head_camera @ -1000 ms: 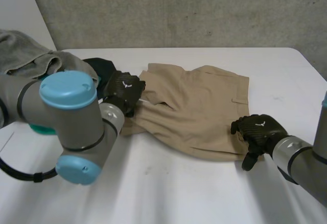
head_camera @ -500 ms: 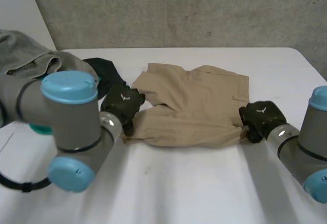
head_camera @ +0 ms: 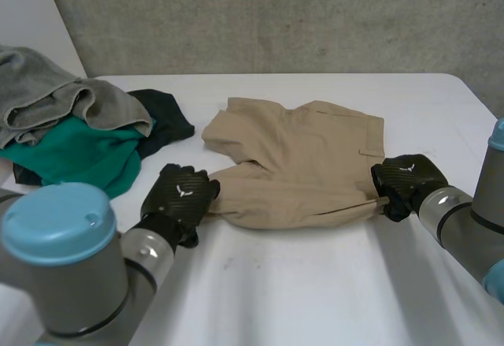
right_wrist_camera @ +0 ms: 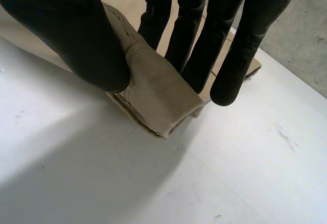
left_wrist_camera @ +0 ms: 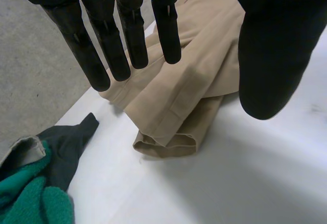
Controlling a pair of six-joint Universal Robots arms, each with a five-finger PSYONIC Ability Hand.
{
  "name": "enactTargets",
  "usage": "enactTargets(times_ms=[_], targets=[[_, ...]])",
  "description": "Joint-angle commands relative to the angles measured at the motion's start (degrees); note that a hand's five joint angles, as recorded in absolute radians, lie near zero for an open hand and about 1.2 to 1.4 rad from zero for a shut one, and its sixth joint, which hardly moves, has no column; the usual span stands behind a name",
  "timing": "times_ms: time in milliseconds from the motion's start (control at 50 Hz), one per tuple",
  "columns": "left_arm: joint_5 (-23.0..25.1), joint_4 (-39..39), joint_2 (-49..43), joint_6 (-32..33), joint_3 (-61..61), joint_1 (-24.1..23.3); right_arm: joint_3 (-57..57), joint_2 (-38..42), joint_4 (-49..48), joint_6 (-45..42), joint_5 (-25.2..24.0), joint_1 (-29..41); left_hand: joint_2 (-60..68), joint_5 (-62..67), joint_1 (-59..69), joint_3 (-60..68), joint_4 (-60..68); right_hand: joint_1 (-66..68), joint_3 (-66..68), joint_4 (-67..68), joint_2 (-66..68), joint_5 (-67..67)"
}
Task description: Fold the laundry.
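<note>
Shorts: tan shorts (head_camera: 303, 165) lie mid-table (head_camera: 315, 283), doubled over, with the fold along the near edge.
Long axis: left to right across the table, one end toward each hand.
Right hand: the right hand (head_camera: 403, 180) is on the right end, with the corner pinched between thumb and fingers.
Left hand: the left hand (head_camera: 179, 198) is just near of the left end, fingers (left_wrist_camera: 127, 35) straight and spread, holding nothing.
Nearer: I judge the right, since it has cloth.
Count: one pair of shorts, two hands, and three cloths piled far left: grey cloth (head_camera: 63, 98), green cloth (head_camera: 79, 153), dark cloth (head_camera: 165, 113).
</note>
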Motion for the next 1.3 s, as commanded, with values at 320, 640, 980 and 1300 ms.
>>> enactTargets(times_ms=[320,640,980,1300], targets=[[0.1,0.2,-20.6,1.5,19.9,2.0,0.1,-0.8,0.9,0.0,-0.5,-0.1,20.1,19.7,19.9,20.1,19.7,23.7,12.4,12.1,12.7,13.7],[-2.7,-10.8,1.4,4.2,14.4,-1.7,-4.1,-11.6,13.2,-8.7,-0.9,-0.3,48.9,48.5,48.6,48.9,48.5,23.7,12.4,12.1,12.7,13.7],[-2.6,-32.0,9.6,3.7,1.3,-10.4,4.3,-20.0,31.7,-27.4,-0.8,-0.3,48.9,48.5,48.6,48.9,48.5,23.7,12.4,12.1,12.7,13.7],[-2.8,-14.3,-14.0,7.3,28.0,-3.4,-1.8,-6.7,13.9,-16.3,-0.5,0.1,48.9,48.5,48.6,48.9,48.5,23.7,12.4,12.1,12.7,13.7]])
